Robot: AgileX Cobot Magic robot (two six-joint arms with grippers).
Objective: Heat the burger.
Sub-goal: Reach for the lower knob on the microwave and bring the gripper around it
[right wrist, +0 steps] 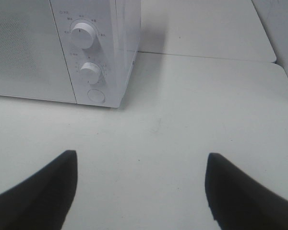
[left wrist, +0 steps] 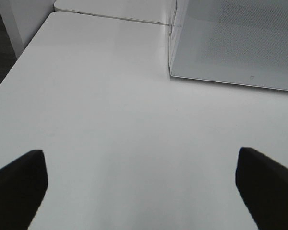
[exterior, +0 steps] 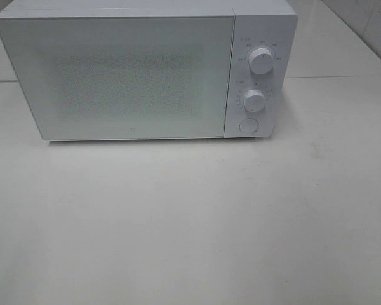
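At the back of the tabletop [exterior: 190, 222], seeing a white microwave [exterior: 146, 70] standing shut. Finding left tool [left wrist: 140, 163] and right tool [right wrist: 141, 160] spread wide above the tabletop, gripping nothing. Failing to place the burger from any view. Noting upper dial [exterior: 261, 61], lower dial [exterior: 254, 100], round button [exterior: 248, 125] below.

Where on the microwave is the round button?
In the high view, the button sits at the bottom of the microwave's right-hand panel, just below the lower knob.
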